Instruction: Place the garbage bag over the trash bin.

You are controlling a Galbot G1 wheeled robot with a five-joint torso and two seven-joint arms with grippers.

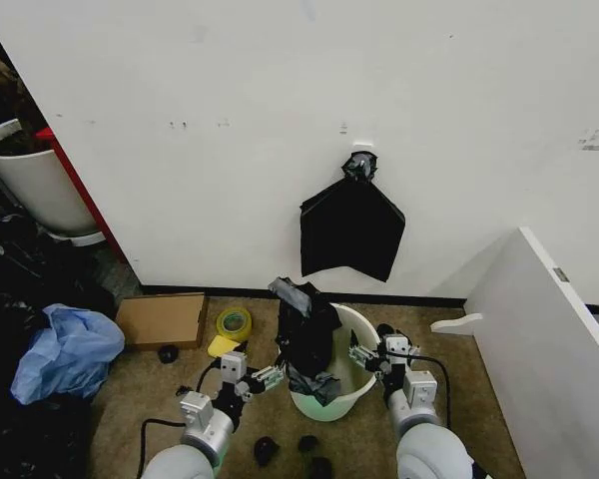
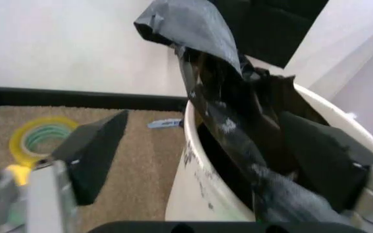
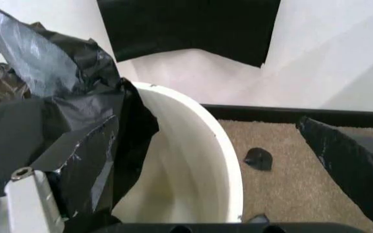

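Head view shows me the garbage bag (image 1: 307, 337) bunched over the near-left rim of the trash bin (image 1: 357, 384), light, limp and slippery, so I'd pinch its hem; left hand (image 1: 267, 376) and right hand (image 1: 362, 357) both gape open, holding nothing.

From my head camera, the garbage bag (image 1: 307, 337) covers the near-left part of the trash bin (image 1: 362, 329) rim and hides most of the inside. I can't tell where the bag's mouth is. Both arms run off the bottom edge. In the left wrist view, the left gripper (image 2: 212, 194) is blurred and cropped. In the right wrist view, the right gripper (image 3: 193, 194) has one finger (image 3: 351, 167) cut by the edge.
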